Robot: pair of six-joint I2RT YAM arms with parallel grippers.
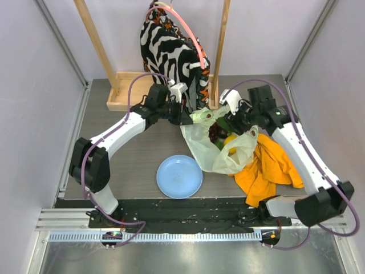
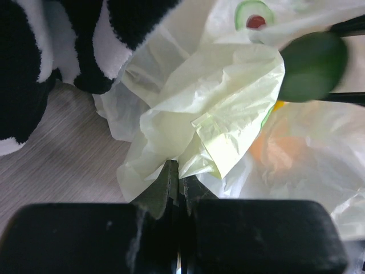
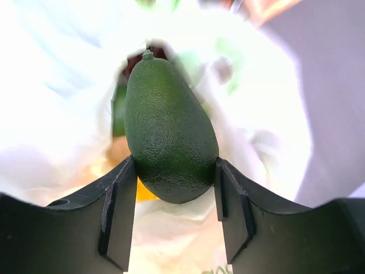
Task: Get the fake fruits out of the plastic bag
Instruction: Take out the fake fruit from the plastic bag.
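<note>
The pale yellow-green plastic bag (image 1: 201,147) lies crumpled at mid-table, its mouth facing the far side. My left gripper (image 2: 179,168) is shut on a bunched fold of the bag (image 2: 199,108) at its far left edge. My right gripper (image 3: 175,162) reaches into the bag's mouth, and its fingers press both sides of a dark green avocado (image 3: 170,137). That avocado (image 2: 312,65) also shows in the left wrist view at the upper right. A yellow lemon (image 1: 230,141) and a dark purple-brown fruit (image 1: 215,132) lie inside the bag. An orange ball (image 2: 279,145) glows through the film.
A light blue plate (image 1: 179,176) sits near the front, left of the bag. An orange cloth (image 1: 271,165) lies under the right arm. A zebra-patterned garment (image 1: 171,51) hangs on a wooden frame (image 1: 128,91) at the back, just behind both grippers.
</note>
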